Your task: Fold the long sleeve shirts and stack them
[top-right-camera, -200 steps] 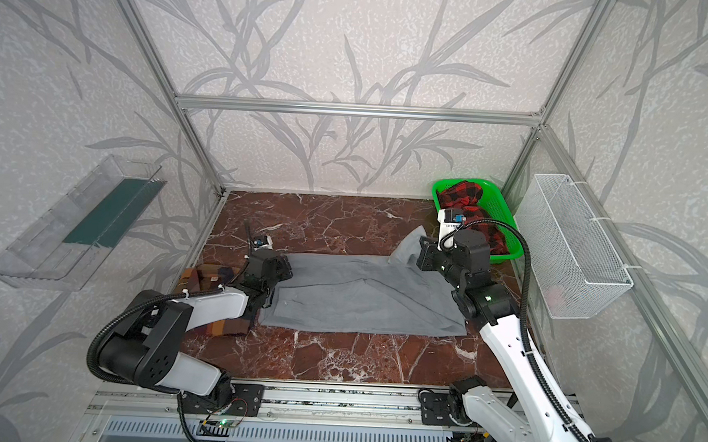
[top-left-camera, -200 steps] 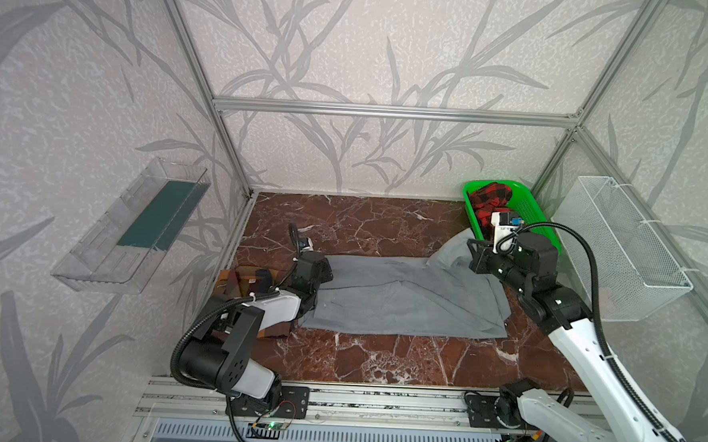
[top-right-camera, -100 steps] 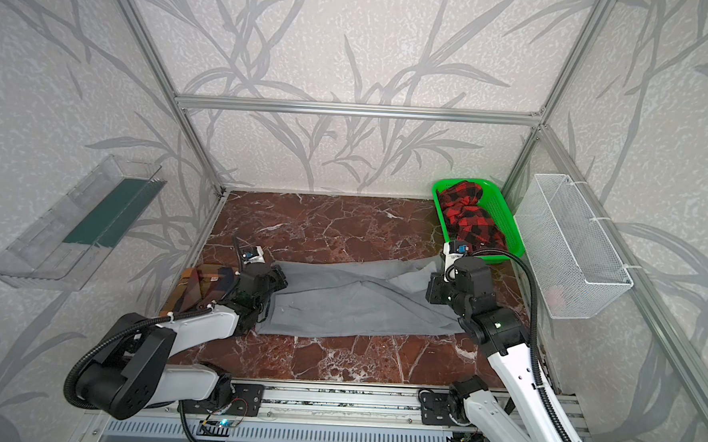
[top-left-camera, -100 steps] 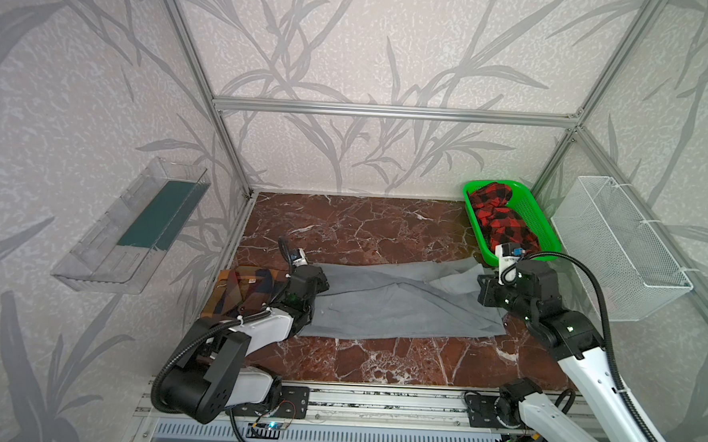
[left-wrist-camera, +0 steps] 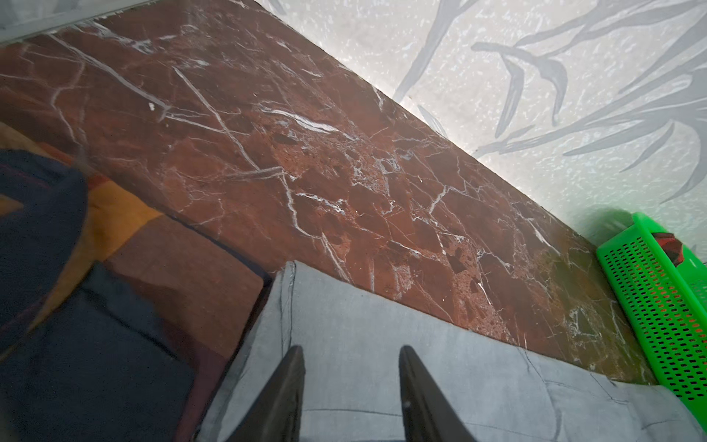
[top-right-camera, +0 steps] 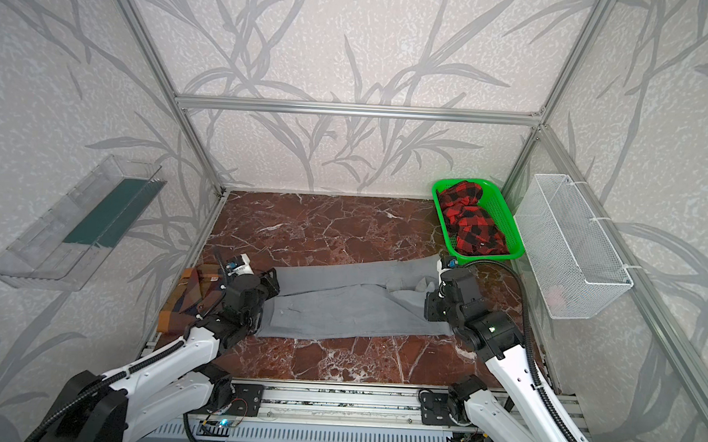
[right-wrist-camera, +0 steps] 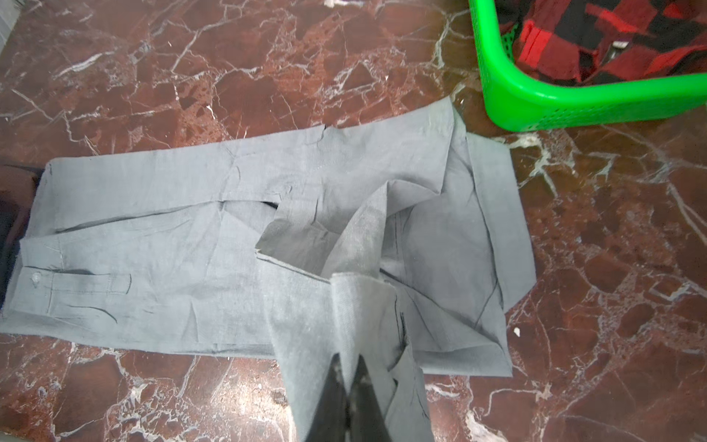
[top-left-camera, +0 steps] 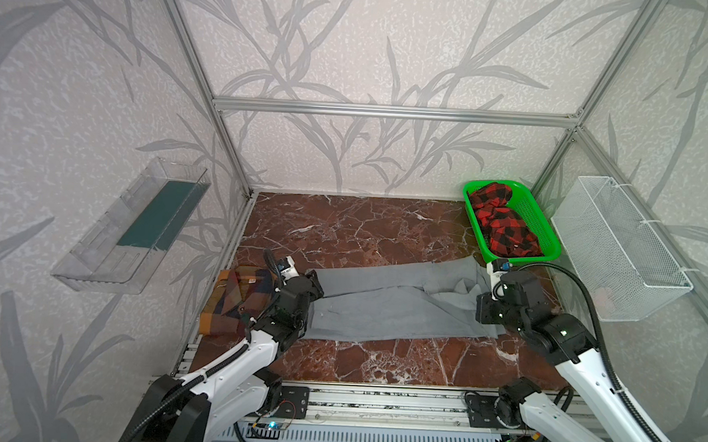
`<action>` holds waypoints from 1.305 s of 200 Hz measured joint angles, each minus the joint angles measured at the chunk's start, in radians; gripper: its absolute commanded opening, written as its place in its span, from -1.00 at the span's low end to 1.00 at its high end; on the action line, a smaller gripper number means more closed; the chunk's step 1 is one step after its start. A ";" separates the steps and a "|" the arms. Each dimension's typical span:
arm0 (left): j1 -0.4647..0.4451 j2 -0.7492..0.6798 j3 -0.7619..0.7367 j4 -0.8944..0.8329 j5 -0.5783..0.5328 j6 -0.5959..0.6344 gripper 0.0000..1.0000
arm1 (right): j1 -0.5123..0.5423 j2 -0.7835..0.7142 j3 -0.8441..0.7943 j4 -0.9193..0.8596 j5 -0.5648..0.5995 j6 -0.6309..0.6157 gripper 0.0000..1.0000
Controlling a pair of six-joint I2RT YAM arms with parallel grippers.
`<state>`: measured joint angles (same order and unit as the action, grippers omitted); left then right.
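Grey shirt [top-left-camera: 381, 310]: pinched in right hand [right-wrist-camera: 346, 361], fingers pressed together on a raised fold at the garment's right end, cloth drawn up in a ridge there. Left hand [left-wrist-camera: 352, 352]: fingers apart, low over the shirt's left end, flat grey cloth beneath, nothing gripped. Lies lengthwise across the front half of the bench [top-left-camera: 343, 230], buttoned cuff [right-wrist-camera: 76, 285] showing near the left end. Just beside that end, folded at the bench's left edge: checked shirt [top-left-camera: 235, 303] in orange, brown and navy. Beyond right hand, in the back right corner: green basket [top-left-camera: 541, 223], holds red and black cloth [top-left-camera: 504, 225].
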<state>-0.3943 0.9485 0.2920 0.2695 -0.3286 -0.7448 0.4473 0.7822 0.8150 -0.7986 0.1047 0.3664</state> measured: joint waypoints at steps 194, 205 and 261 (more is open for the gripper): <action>-0.005 0.077 0.446 -0.583 0.161 0.048 0.46 | 0.027 0.164 -0.151 0.003 0.189 0.420 0.66; -0.005 0.086 0.468 -0.620 0.180 0.069 0.47 | -0.027 0.188 -0.156 0.006 0.172 0.423 0.66; -0.002 0.111 0.561 -0.764 0.227 0.204 0.53 | -0.085 0.216 -0.231 0.100 0.056 0.409 0.06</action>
<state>-0.3958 1.0592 0.8532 -0.4946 -0.1020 -0.5404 0.3618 0.9985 0.5842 -0.6987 0.1612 0.7750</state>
